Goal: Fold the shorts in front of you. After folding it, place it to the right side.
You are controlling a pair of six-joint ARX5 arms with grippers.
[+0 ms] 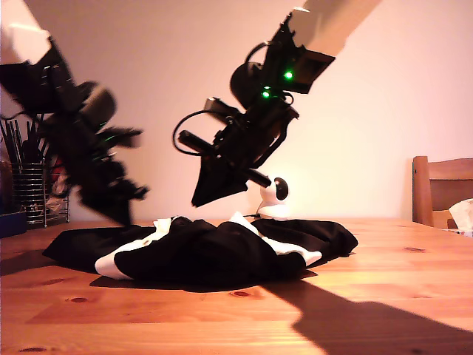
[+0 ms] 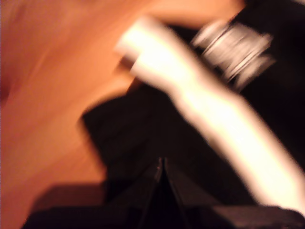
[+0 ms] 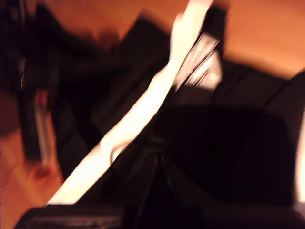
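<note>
The wooden table point(image 1: 384, 296) fills the lower half of the exterior view, and the shorts point(image 1: 199, 248) lie crumpled on it at lower centre, black with white bands point(image 1: 284, 250) showing in the folds. One arm point(image 1: 259, 118) with green lights reaches down from the upper right of that frame, above the shorts; another arm point(image 1: 81, 133), blurred, hangs at the upper left. The wrist views do not show which arm is which.

In both wrist views my first gripper point(image 2: 162, 164) and my second gripper point(image 3: 158, 160) have their jaws pressed together over black cloth, nothing pinched between them.

A wire utensil holder point(image 1: 33, 188) stands at the frame's left edge, a wooden chair point(image 1: 436, 188) at the right, a small white camera point(image 1: 275, 196) behind the shorts.
</note>
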